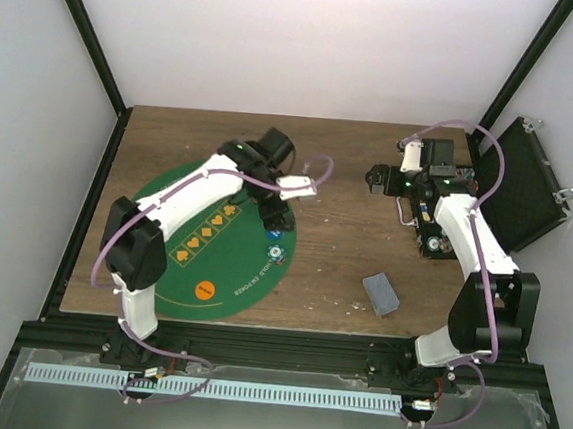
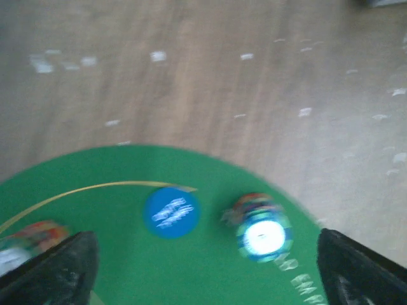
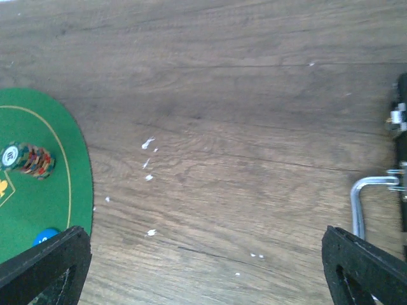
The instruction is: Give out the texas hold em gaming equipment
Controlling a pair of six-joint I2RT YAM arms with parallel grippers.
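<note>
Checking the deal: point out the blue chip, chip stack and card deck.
blue chip (image 2: pixel 170 211), left wrist view, centre of top face.
chip stack (image 3: pixel 30 160), right wrist view, middle of its side.
card deck (image 1: pixel 381 293), top external view, middle of its back.

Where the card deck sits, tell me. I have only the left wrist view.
Observer: The deck lies on the bare table, off the mat, near the front edge between the two arms.
Operator: Report the right claw.
Observer: The right claw is open and empty, above bare table beside the mat.
Operator: Name one chip outside my frame.
Observer: An orange chip lies alone on the mat near its front edge.
</note>
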